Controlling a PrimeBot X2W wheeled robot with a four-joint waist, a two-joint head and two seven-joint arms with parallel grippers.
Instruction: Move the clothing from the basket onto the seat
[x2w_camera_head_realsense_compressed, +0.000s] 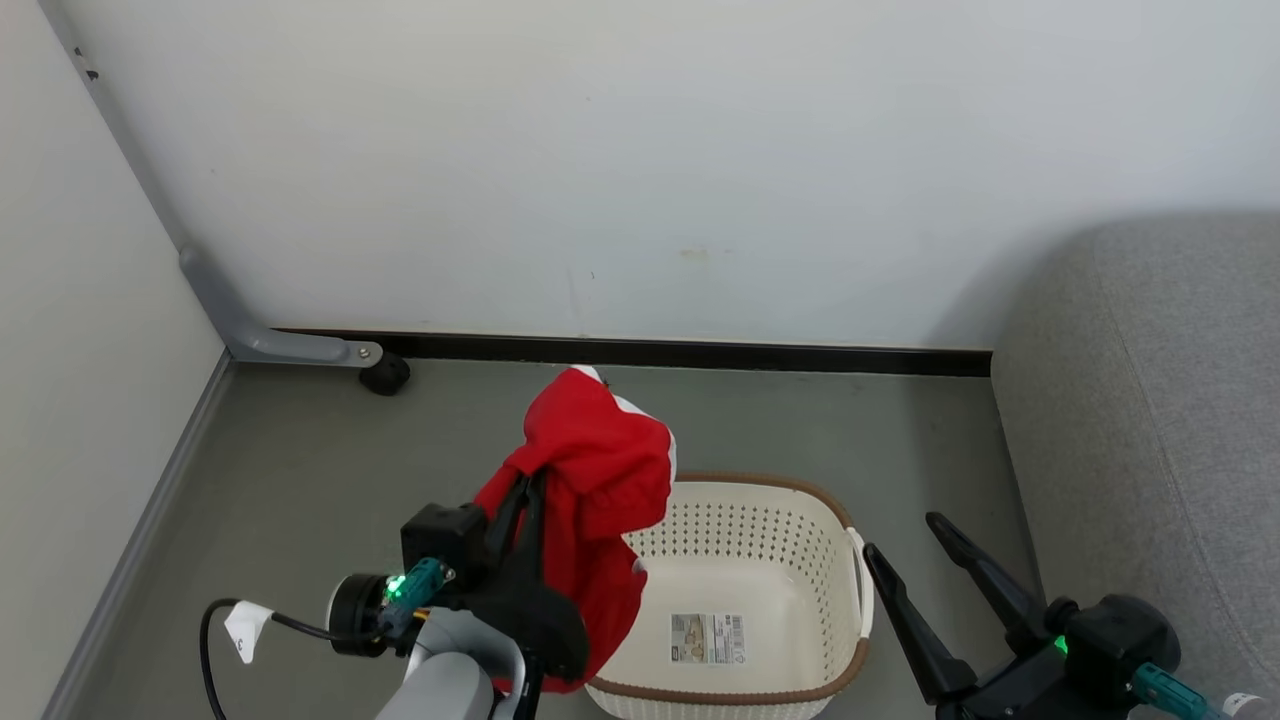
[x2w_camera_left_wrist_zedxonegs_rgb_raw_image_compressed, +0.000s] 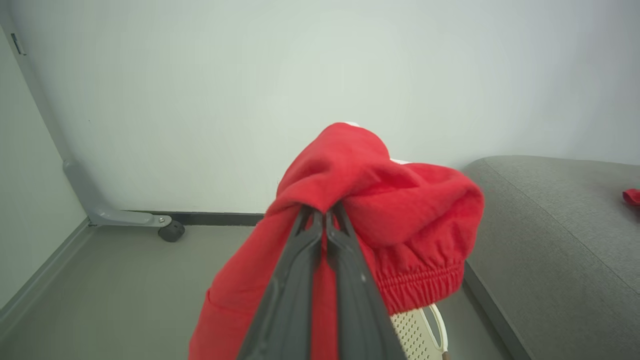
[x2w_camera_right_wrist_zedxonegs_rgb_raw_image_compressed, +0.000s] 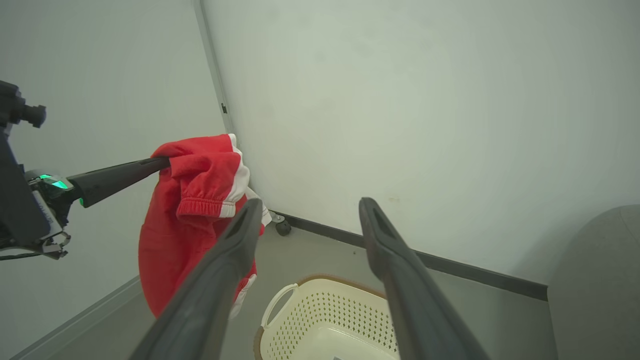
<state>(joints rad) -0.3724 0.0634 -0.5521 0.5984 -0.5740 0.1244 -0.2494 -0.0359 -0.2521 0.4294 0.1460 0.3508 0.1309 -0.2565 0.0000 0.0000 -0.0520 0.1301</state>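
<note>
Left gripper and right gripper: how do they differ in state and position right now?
The left gripper is shut on the bright red fabric garment; the right gripper is open and empty. The left gripper is at the left of the cream-white perforated plastic basket, the right gripper at its right. Both are dark and two-fingered.

clothing (x2w_camera_head_realsense_compressed: 600, 470) over left end of basket (x2w_camera_head_realsense_compressed: 745, 530) | seat (x2w_camera_head_realsense_compressed: 1150, 420) right of basket | wall (x2w_camera_head_realsense_compressed: 700, 150) behind both

Grey caster leg (x2w_camera_head_realsense_compressed: 290, 347) beside white wall (x2w_camera_head_realsense_compressed: 650, 150), grey floor (x2w_camera_head_realsense_compressed: 300, 470)
</note>
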